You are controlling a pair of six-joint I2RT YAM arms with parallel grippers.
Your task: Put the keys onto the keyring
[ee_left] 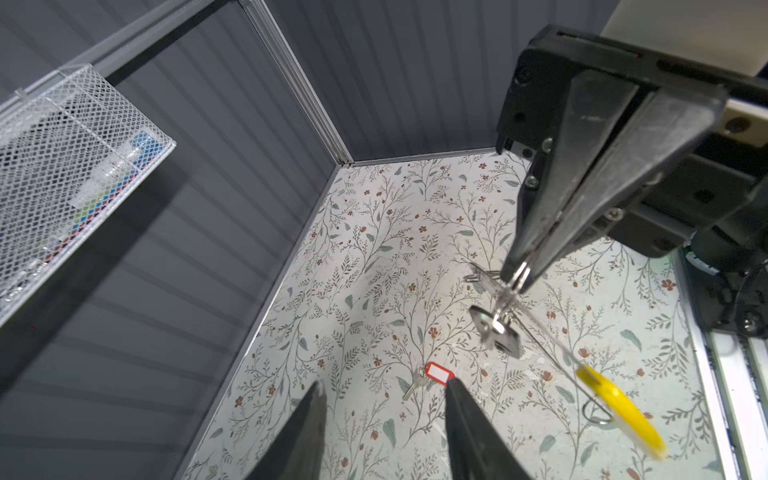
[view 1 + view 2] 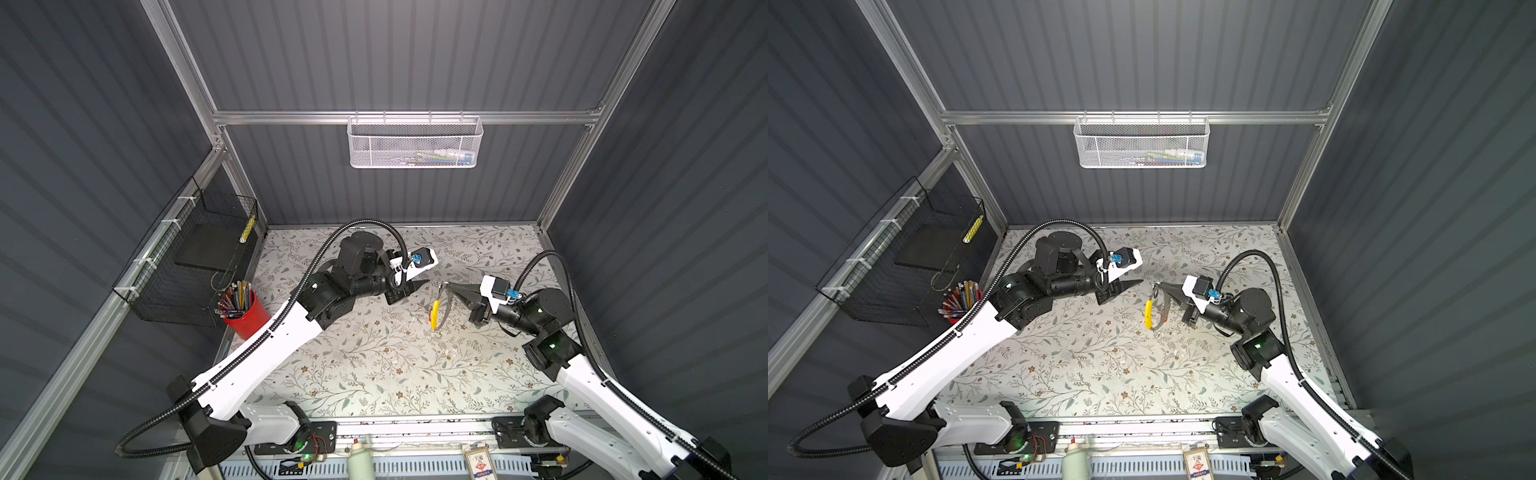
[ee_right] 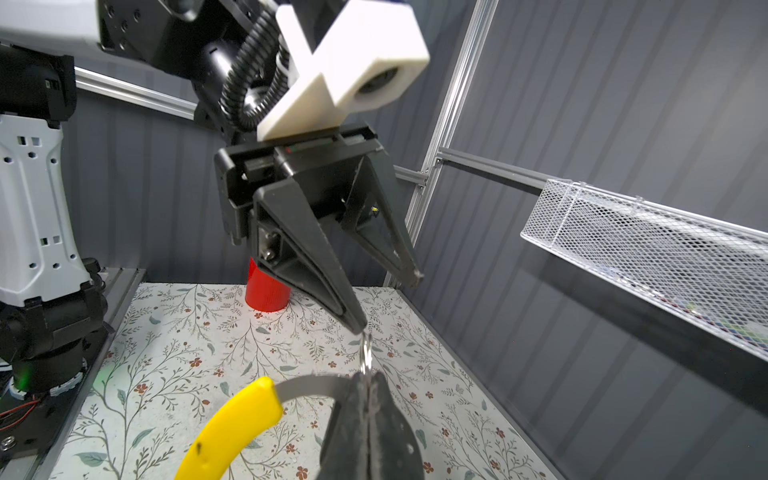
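Pencils (image 2: 237,297) fill a red cup (image 2: 249,318) at the left edge of the floral counter (image 2: 374,365), just right of a black wire basket (image 2: 187,266) fixed to the side wall. Next, the left end effector (image 2: 426,282) reaches toward the middle, raised off the counter. Its fingers are spread with nothing between them, as the right wrist view (image 3: 386,302) shows plainly. A white mesh basket (image 2: 415,143) hangs on the back wall above the gap between the two arms. On the counter below that gap lies the red-tagged key (image 1: 438,375), well apart from either arm. Further right, the keyring (image 2: 435,311) hangs in the air, its yellow segment lowest and clear of the counter. The right end effector (image 2: 446,286) has its fingers pressed together on the keyring's grey band, together with a small wire loop (image 3: 365,353) that sticks out near one left fingertip. A silvery key (image 1: 496,332) dangles just under those tips; whether it is threaded on the hoop I cannot tell
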